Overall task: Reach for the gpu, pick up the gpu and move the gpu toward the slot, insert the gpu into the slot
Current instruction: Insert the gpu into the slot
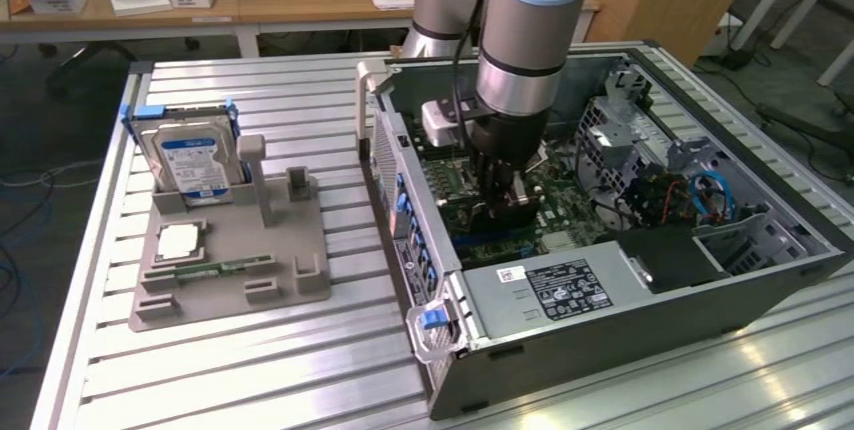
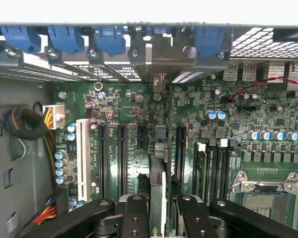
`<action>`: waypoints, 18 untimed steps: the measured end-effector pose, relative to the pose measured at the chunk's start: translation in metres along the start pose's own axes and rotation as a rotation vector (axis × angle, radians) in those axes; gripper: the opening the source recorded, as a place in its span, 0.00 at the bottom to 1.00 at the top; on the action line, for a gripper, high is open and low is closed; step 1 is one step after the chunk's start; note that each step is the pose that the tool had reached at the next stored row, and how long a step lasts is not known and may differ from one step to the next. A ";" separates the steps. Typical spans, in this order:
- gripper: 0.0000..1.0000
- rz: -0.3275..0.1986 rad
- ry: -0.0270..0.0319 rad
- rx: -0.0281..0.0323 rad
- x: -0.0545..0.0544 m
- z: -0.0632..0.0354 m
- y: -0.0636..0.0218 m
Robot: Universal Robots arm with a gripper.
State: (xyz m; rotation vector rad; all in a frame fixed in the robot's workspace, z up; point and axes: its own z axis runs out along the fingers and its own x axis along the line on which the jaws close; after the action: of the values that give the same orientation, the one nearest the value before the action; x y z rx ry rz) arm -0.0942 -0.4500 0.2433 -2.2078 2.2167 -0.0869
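From the wrist camera, your gripper is clamped on the gpu. The black fingers press on its two faces, and the card stands on edge between them, seen as a thin line. Its long axis runs straight away from the jaws toward the rear wall of the case, where its grey end bracket sits among the blue clips.

The card hangs directly under the jaws over the motherboard, between a short black slot and a longer black slot. Its own slot is hidden beneath its lower edge, so you cannot tell whether it is seated or just above. Room looks tight to me: the longer slot is just beside one face, with the memory sockets beyond it. The white slot and the cable bundle are well apart on the other side.

In the exterior view, the arm drops straight down into the open computer case, with the gripper low over the middle of the board and the power supply near it. Outside the case, toward the exterior view's left, the hard drive and the memory stick sit on the grey tray — well apart from the work.
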 end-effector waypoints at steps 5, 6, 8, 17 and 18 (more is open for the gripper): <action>0.26 0.000 0.0001 -0.0001 0.000 0.0006 0.0007; 0.26 0.000 0.0000 -0.0001 0.000 0.0006 0.0007; 0.26 0.000 0.0000 -0.0001 0.000 0.0006 0.0007; 0.26 0.000 0.0000 -0.0001 0.000 0.0006 0.0007; 0.26 0.000 0.0000 -0.0001 0.000 0.0006 0.0007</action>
State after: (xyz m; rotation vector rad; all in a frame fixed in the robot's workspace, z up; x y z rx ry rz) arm -0.0949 -0.4500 0.2427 -2.2077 2.2169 -0.0868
